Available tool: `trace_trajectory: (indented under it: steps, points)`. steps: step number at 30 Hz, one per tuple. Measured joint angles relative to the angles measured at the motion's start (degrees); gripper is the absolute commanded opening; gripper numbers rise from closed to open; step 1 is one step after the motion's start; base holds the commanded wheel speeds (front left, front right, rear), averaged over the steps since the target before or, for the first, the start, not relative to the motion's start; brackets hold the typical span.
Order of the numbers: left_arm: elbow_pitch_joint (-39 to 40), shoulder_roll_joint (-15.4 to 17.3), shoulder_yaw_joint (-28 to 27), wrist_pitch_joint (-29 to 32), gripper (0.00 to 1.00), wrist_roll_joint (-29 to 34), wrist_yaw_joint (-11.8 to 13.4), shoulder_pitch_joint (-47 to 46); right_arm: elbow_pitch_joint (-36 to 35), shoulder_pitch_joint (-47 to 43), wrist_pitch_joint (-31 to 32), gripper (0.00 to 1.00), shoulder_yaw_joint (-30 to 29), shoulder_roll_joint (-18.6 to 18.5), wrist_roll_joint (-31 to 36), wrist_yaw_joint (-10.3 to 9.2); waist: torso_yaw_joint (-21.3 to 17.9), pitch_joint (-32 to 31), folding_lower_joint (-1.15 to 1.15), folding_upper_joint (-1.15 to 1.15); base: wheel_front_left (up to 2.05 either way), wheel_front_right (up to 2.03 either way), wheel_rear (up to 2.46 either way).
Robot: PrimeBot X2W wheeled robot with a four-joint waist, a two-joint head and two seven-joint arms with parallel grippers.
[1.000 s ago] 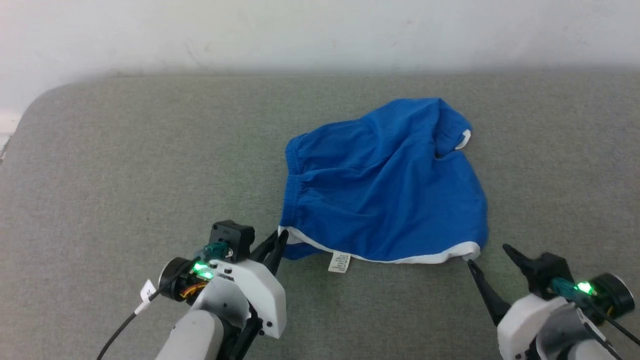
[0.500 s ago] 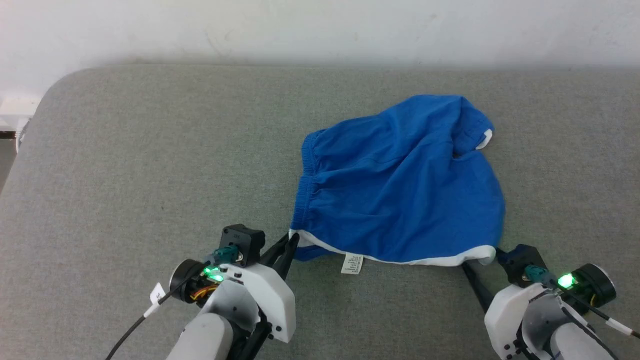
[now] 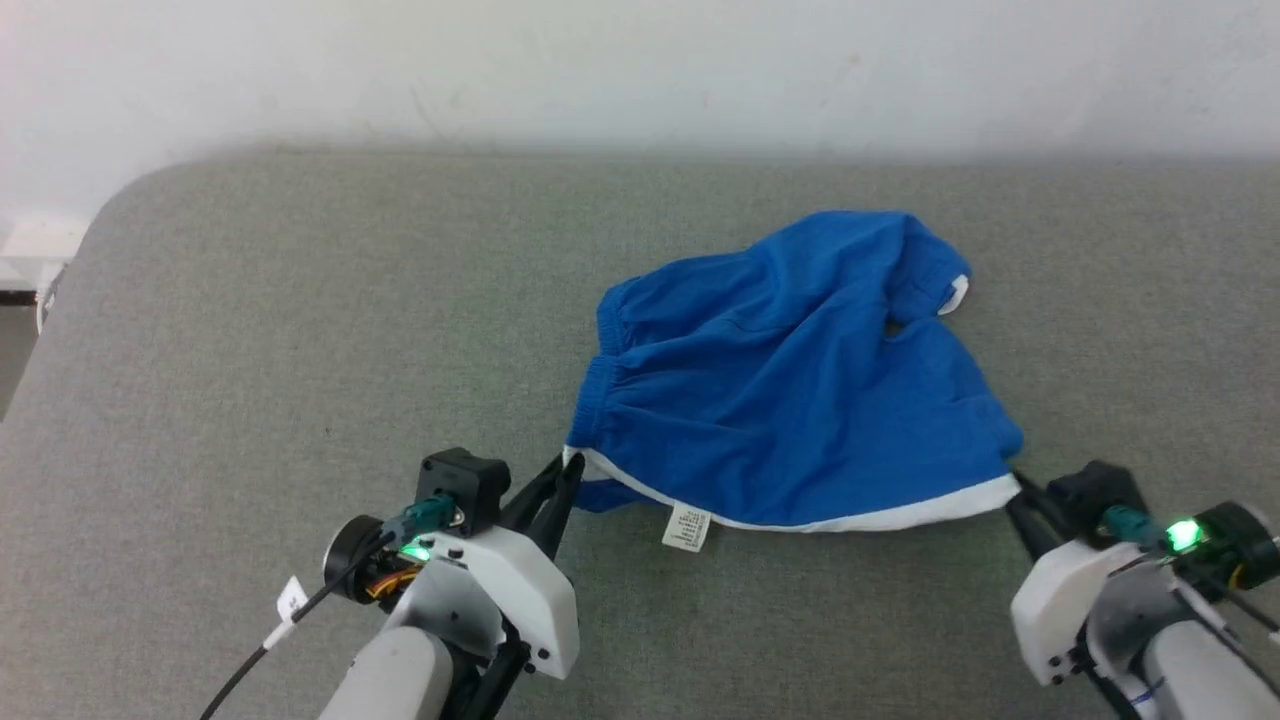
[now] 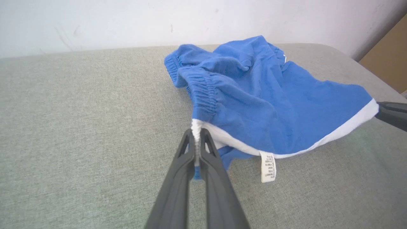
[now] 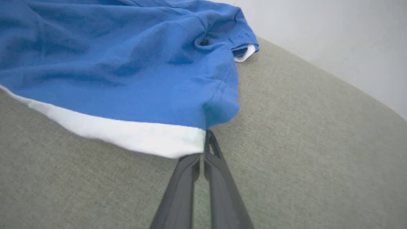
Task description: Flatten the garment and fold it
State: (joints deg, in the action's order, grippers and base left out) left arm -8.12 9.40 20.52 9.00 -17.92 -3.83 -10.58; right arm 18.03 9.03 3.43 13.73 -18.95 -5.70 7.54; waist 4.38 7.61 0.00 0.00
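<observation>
The garment, bright blue shorts with a white stripe along the near edge, lies rumpled on the grey surface, its gathered waistband at the left and a small white tag hanging from the stripe. My left gripper is shut on the garment's near-left corner, where the white stripe meets the waistband; the left wrist view shows white cloth pinched at my left gripper. My right gripper is shut on the near-right corner, and in the right wrist view the stripe's end sits between the tips of my right gripper. The garment bunches behind it.
The grey padded surface stretches wide to the left and in front of the garment. A white wall runs along its far edge. The surface's rounded left corner drops off at far left. A tan panel stands beyond the right side.
My right gripper moved up to the garment's near-right corner and shut on it; it was open before. The stripe edge now runs tauter between both grippers. The head camera shifted slightly.
</observation>
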Motion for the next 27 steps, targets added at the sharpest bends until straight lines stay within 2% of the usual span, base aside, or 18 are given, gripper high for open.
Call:
trace_trajectory:
  steps: [5,12,18,22,27]
  points:
    - [2.9,0.4,-0.6,-2.8,0.0,-0.4,0.0,0.6,-6.7,-1.1,0.2,0.0,-2.7,-3.2,-0.8,0.0,-0.5,-2.0,0.0,0.0,0.0,0.0,0.0]
    - [8.7,2.2,-1.6,-5.1,0.0,-0.1,0.4,0.9,-19.4,-1.7,3.6,0.0,-5.5,-8.1,-2.8,0.0,-1.5,-4.8,0.0,0.0,0.0,0.0,0.0]
    - [16.2,3.9,-3.4,-6.7,0.0,0.9,1.1,0.4,-30.0,-1.4,7.0,0.0,-9.5,-9.8,-6.7,0.01,-2.3,-7.1,-0.01,0.0,0.0,0.0,0.0]
    - [21.8,5.5,-5.0,-6.6,0.0,2.0,2.0,-2.1,-35.1,1.8,10.1,0.0,-10.8,-11.9,-10.0,0.0,-3.0,-8.2,-0.01,0.0,0.0,0.0,0.0]
    - [25.8,7.3,-6.9,-5.0,0.0,2.4,2.1,-6.9,-37.5,7.9,15.0,0.0,-9.4,-15.6,-14.6,0.0,-4.1,-8.9,-0.01,0.0,0.0,0.0,0.0]
